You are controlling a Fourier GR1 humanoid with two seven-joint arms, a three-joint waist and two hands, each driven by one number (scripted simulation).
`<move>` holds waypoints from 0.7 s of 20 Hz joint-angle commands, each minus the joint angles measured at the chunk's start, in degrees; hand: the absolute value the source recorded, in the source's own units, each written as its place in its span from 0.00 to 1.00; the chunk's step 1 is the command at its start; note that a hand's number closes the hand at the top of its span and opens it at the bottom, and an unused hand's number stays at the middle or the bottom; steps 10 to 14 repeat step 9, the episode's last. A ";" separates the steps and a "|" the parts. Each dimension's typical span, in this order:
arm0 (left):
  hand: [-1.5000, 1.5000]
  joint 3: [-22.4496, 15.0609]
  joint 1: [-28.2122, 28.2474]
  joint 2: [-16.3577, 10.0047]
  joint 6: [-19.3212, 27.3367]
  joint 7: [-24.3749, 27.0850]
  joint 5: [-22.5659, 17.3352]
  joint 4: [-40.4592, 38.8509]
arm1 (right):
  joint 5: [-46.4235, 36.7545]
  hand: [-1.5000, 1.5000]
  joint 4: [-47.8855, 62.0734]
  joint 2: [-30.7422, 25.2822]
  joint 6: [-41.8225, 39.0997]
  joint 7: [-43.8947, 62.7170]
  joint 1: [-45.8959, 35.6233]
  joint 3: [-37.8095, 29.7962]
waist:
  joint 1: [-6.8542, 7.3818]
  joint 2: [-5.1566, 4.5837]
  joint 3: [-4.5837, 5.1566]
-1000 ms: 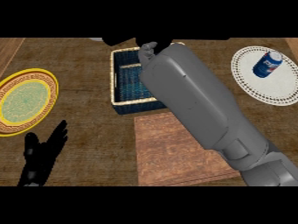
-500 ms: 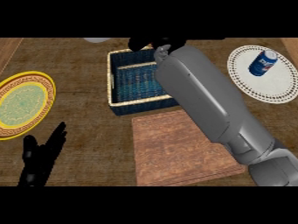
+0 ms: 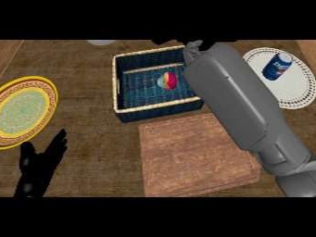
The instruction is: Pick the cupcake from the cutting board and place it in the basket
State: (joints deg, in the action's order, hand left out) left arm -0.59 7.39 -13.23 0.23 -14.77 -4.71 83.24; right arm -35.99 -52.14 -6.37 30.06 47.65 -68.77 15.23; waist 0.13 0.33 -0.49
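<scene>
The cupcake (image 3: pixel 167 81), red, yellow and white, lies inside the dark blue woven basket (image 3: pixel 123 88) toward its right side, with nothing touching it. My right forearm (image 3: pixel 236 97) reaches up across the basket's right edge. Only a tip of my right hand (image 3: pixel 193 46) shows beyond the basket's far right corner, the rest hidden by the forearm and the view's top edge. The wooden cutting board (image 3: pixel 198 155) lies bare just in front of the basket. My left hand (image 3: pixel 41 169) rests open at the lower left, fingers up.
A yellow-rimmed plate (image 3: pixel 16 111) sits at the left. At the right, a white lacy plate (image 3: pixel 293 88) carries a blue can (image 3: pixel 279 66). A grey object (image 3: pixel 102 42) peeks in at the top edge.
My right arm has swung to the right, off the basket's inside, and the cupcake now shows lying in the basket. The left hand has stayed where it was.
</scene>
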 commanded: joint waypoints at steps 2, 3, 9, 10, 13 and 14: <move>0.50 -0.53 -0.31 2.63 1.46 0.86 1.16 -4.80 | -0.11 0.00 -6.24 -1.91 3.67 0.99 4.91 -3.52 | -0.72 -0.21 0.50; 0.50 -0.22 2.32 1.00 0.27 -1.51 0.09 -0.15 | -0.34 0.00 -9.53 -2.73 2.09 4.89 4.64 -4.20 | -0.73 0.08 0.47; 0.50 0.85 4.15 0.53 -0.23 -0.70 -0.02 -0.35 | 0.76 0.00 -26.60 -11.03 -6.07 9.32 14.58 -5.89 | -1.54 0.35 0.48; 0.50 0.85 4.15 0.53 -0.23 -0.70 -0.02 -0.35 | 0.76 0.00 -26.60 -11.03 -6.07 9.32 14.58 -5.89 | -1.54 0.35 0.48; 0.50 0.85 4.15 0.53 -0.23 -0.70 -0.02 -0.35 | 0.76 0.00 -26.60 -11.03 -6.07 9.32 14.58 -5.89 | -1.54 0.35 0.48; 0.50 0.85 4.15 0.53 -0.23 -0.70 -0.02 -0.35 | 0.76 0.00 -26.60 -11.03 -6.07 9.32 14.58 -5.89 | -1.54 0.35 0.48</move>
